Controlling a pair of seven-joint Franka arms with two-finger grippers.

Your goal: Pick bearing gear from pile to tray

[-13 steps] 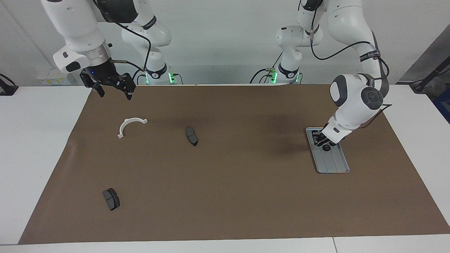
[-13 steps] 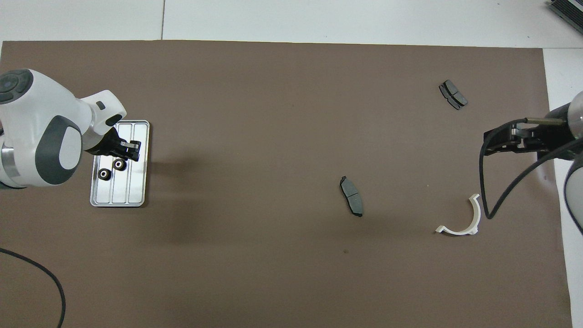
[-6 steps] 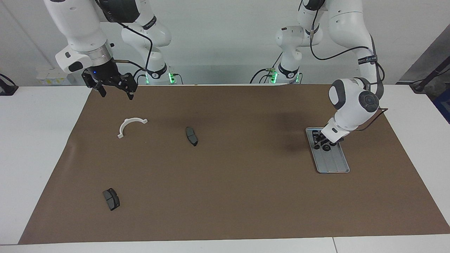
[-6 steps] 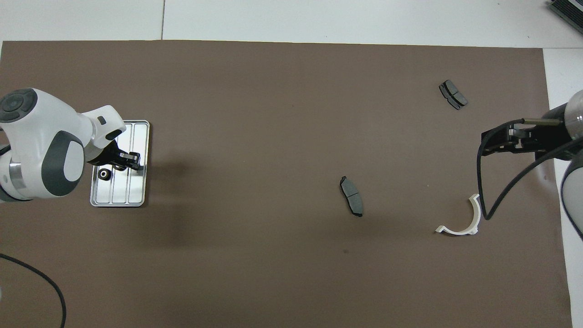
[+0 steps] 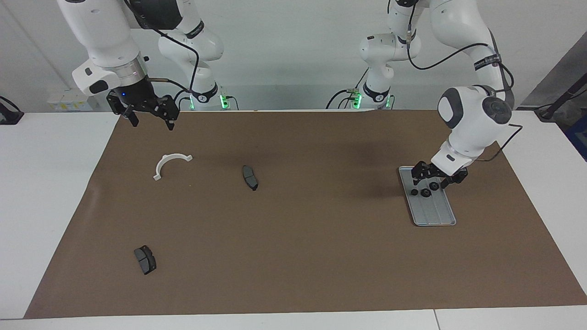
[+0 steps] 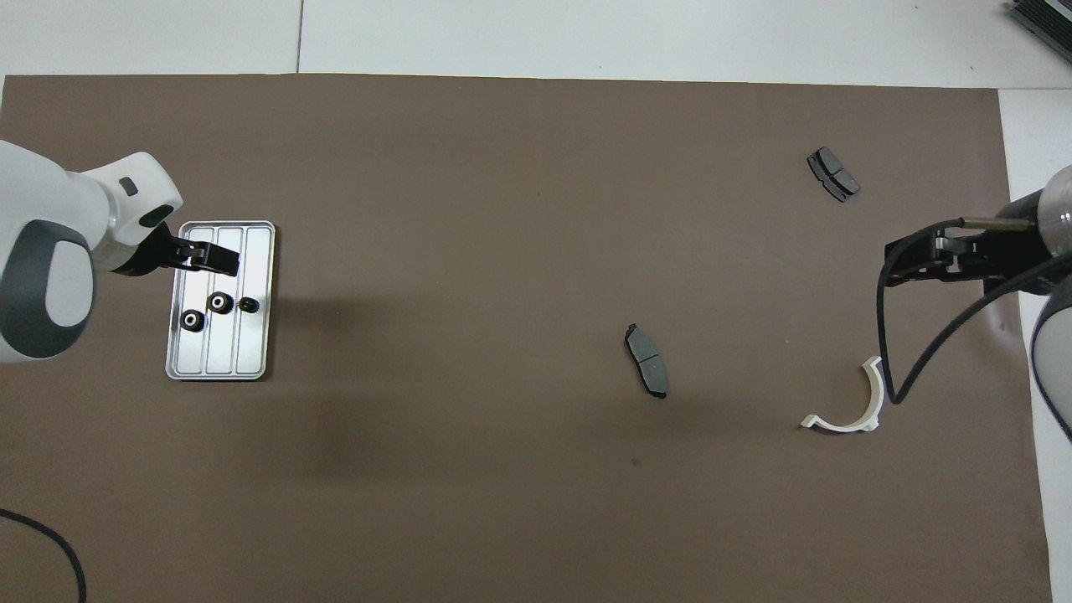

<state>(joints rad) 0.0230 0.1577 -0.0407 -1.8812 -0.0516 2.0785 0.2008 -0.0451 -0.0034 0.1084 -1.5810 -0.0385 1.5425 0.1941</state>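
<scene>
The left gripper (image 6: 213, 260) covers a strip of the tray (image 6: 255, 239) in the overhead view. Gears (image 5: 425, 192) on that tray are too small to show teeth. The right arm (image 6: 1047, 335) (mostly its body) runs off the overhead picture's edge beside the bracket (image 6: 850, 406).

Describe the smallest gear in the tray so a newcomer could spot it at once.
Find the silver tray at the left arm's end of the brown mat, under the left claw. Three black round gears lie in it. The smallest gear is the one nearest the table's middle, all dark, while the other two gears show pale centres.
</scene>
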